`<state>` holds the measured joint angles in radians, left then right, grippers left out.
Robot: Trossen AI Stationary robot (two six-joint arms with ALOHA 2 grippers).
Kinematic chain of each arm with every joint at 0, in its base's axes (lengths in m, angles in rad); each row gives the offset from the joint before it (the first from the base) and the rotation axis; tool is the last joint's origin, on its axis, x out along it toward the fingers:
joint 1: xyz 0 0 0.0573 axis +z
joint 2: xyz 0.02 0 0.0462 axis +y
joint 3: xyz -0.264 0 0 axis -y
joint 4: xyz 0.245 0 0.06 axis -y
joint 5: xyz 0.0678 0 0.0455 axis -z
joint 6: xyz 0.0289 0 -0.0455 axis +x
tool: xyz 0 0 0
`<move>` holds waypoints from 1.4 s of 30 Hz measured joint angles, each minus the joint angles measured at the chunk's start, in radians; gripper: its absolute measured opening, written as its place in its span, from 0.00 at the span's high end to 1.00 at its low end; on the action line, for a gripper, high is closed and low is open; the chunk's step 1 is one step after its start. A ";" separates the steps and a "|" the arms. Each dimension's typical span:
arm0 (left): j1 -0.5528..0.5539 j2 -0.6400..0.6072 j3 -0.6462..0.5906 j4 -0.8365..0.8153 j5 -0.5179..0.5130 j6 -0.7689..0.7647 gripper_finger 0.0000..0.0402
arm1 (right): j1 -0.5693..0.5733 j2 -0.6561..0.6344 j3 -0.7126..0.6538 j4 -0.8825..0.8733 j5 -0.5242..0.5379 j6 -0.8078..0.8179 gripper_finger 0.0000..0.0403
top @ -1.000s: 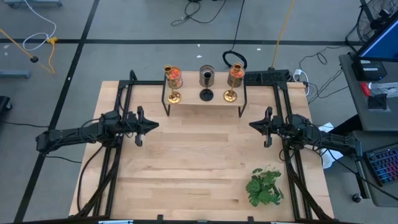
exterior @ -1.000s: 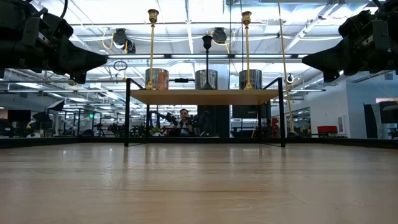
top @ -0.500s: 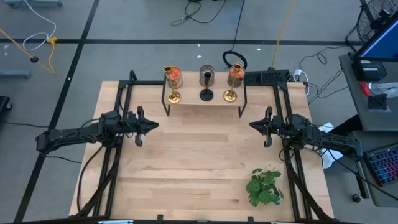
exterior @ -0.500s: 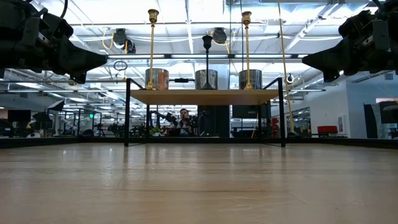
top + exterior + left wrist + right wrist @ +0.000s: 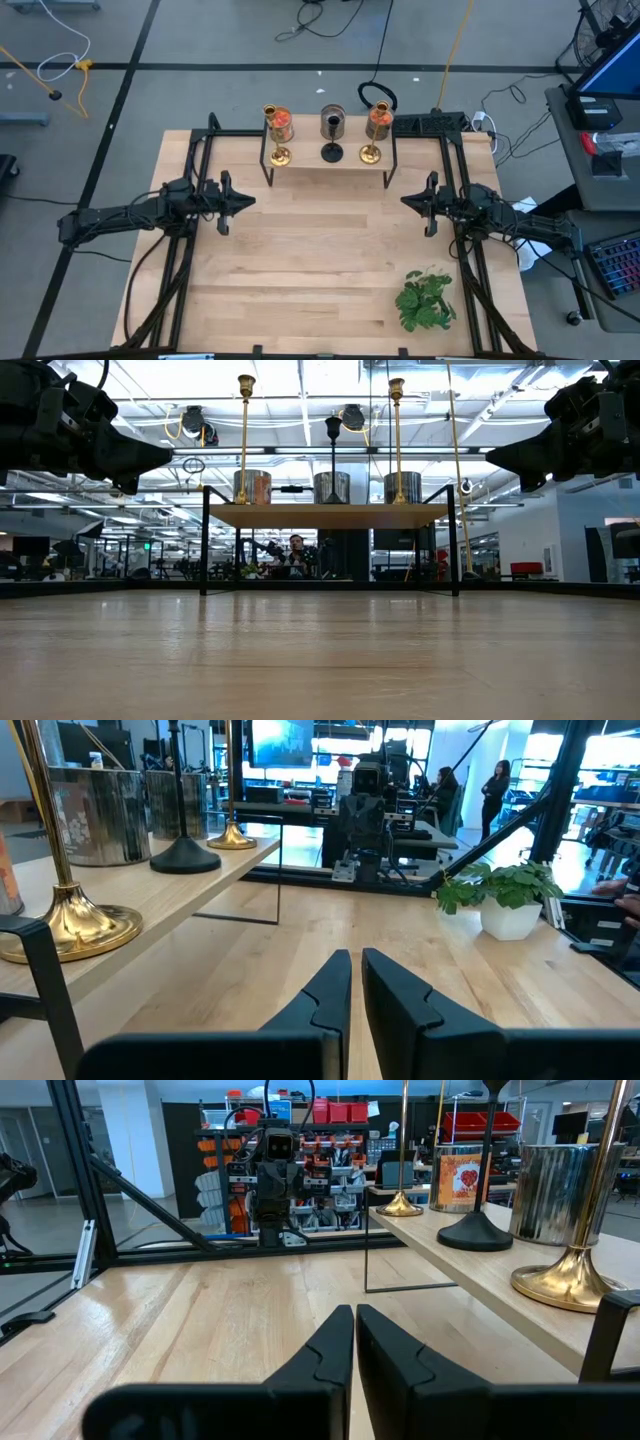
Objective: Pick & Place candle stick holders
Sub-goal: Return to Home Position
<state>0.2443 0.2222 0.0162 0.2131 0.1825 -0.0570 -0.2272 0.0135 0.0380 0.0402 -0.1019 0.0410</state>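
**While both arms hang out at the sides, 3 holders stand in a row on the shelf**

Since neither pincer grips anything, start w/ the holders. All 3 stand upright on the small raised shelf (image 5: 325, 172) at the far edge of the table (image 5: 320, 260), in one line along the shelf's front part. The left gold holder (image 5: 280, 155) is toward the shelf's L end. The black holder (image 5: 331, 152) is in the ctr. The right gold holder (image 5: 371, 154) is toward the R end. Their bases are apart, none touching.

Just behind each holder sits a jar. An orange jar (image 5: 281, 124) is behind the L gold one and a greyish jar (image 5: 332, 123) behind the black one. A second orange jar (image 5: 379, 120) is behind the R gold one. From table height the 2 gold stems rise well above the jars, w/ the black stem a bit lower btwn them.

The left gripper (image 5: 250, 201) hovers over the table's L side, pointing inward toward the ctr, well apart from the shelf. Its fingers are pinched together w/ only a thin slit btwn them, and nothing is held. The right gripper (image 5: 403, 202) mirrors it over the R side, also pointing inward, w/ fingers likewise pressed together on nothing. In the low view both hang clear above the wood, not touching it.

A leafy plant (image 5: 425, 300) in a white pot sits on the near R part of the table, well away from the shelf and both grippers. Far back in the room, seen under the shelf in the low view, is a person (image 5: 296, 548), too small to tell more.
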 joint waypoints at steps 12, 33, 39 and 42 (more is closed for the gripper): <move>0.000 0.000 0.000 0.000 0.000 0.000 0.92 | 0.000 0.000 0.000 0.000 0.000 0.000 0.97; 0.000 0.000 0.000 0.000 0.000 0.000 0.92 | 0.000 0.000 0.000 0.000 0.000 0.000 0.97; 0.000 0.000 0.000 0.000 0.000 0.000 0.92 | 0.000 0.000 0.000 0.000 0.000 0.000 0.98; 0.000 0.000 0.000 0.000 0.000 0.000 0.92 | 0.000 0.000 0.000 0.000 0.000 0.000 0.98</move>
<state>0.2443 0.2222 0.0162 0.2131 0.1825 -0.0570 -0.2272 0.0135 0.0377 0.0406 -0.1018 0.0408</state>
